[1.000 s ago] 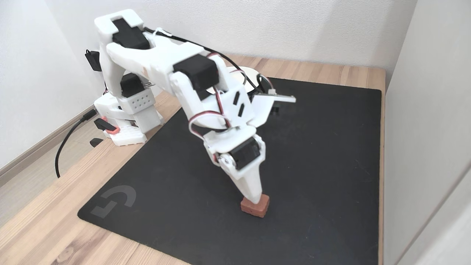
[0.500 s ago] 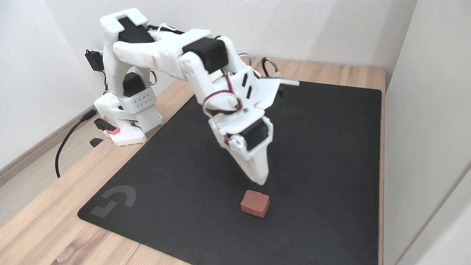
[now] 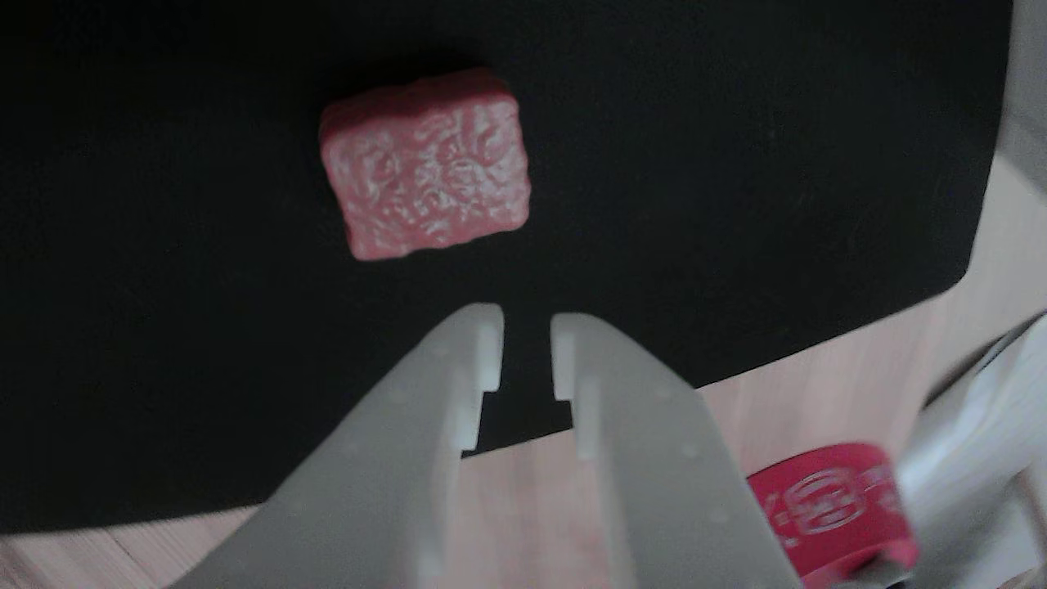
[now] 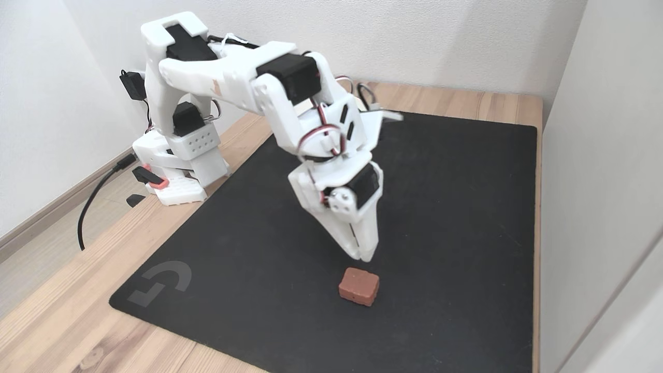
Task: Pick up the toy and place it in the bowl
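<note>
The jaws (image 4: pixel 362 255), down on the toy (image 4: pixel 359 286) a second ago, have lifted off empty and now hang just above it, nearly closed with a thin gap, leaving it on the black mat (image 4: pixel 233 248), so the grasp needs retrying.

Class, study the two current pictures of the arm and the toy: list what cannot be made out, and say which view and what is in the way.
- Bowl: not made out; in the fixed view the arm covers the mat's far corner.
- Red tin: in the other view, cut off by the gripper and blurred; emblems unreadable.
- Toy: its underside rests on the mat, hidden in both views.
- Table: blurred and cropped at the frame edges in the other view.
</note>
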### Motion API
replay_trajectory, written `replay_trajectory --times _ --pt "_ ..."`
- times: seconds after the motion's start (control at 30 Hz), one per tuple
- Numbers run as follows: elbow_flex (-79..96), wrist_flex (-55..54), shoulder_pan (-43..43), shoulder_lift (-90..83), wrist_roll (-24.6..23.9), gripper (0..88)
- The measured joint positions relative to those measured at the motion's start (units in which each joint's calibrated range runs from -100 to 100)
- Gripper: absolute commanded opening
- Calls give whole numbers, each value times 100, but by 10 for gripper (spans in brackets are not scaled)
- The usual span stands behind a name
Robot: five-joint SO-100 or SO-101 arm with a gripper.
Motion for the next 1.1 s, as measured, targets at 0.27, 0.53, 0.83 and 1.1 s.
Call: replay_trajectory --times 0.27,0.53,0.83,1.1 --pt "0 17 -17 0 247 29" --pt "0 464 -17 0 247 29" --pt "-47 532 -8 233 247 31" --pt "-47 532 -8 233 247 32"
